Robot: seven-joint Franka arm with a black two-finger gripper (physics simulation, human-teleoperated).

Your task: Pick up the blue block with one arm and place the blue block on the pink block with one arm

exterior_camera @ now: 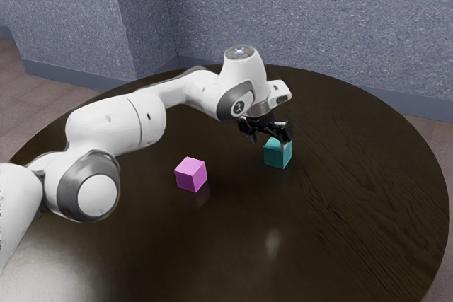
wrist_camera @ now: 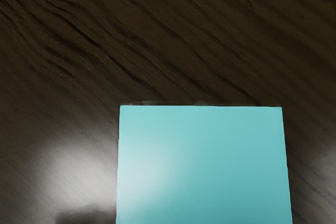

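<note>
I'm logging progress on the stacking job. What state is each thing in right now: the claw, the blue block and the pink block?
claw: open, low over the blue block, not closed on it.
blue block: sitting flat on the table, not lifted, directly under the claw.
pink block: resting on the table, nothing on top, apart from the blue block.

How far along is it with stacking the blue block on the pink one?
Only the approach looks done: the claw hangs open just above the blue block. The block rests on the table, not yet lifted. Left: gripping, lifting, and setting it on the pink block, which stands apart.
</note>
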